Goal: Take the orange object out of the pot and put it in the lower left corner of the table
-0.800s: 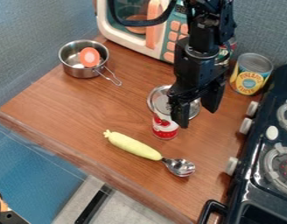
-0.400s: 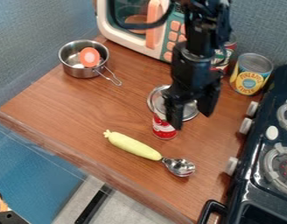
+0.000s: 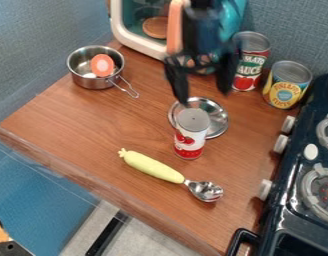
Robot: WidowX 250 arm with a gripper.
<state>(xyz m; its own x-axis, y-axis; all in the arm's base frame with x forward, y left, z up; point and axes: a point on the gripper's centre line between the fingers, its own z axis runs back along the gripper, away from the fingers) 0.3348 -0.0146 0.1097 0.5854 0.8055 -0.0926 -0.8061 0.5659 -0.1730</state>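
**Fingers (image 3: 177,82) of the black two-finger gripper (image 3: 204,95) are wide apart and empty; the round orange object with pale centre (image 3: 102,65) is inside the small shiny metal pot (image 3: 88,82)**

The biggest risk, I think, is at the brown wooden table (image 3: 86,117): its left corner lies close to the drop at the edge, so a release too far out could let the object fall down. Next, the toy microwave with cream frame (image 3: 144,47) is just behind the gripper, and a wide swing may bump it. The pot itself is light, I suppose; if a finger presses on its wall, it may slide or tip. The red and white can (image 3: 189,145) stands upright near the gripper, and a low sideways path could knock it over. Then the thin wire handle (image 3: 130,90) could catch a finger. Last, the orange object seems tilted inside, so a poor grip on its rim may slip.

The black arm (image 3: 200,27) comes in from the top edge. Its gripper hangs above the table, well apart from the pot, with fingertips pointing down.
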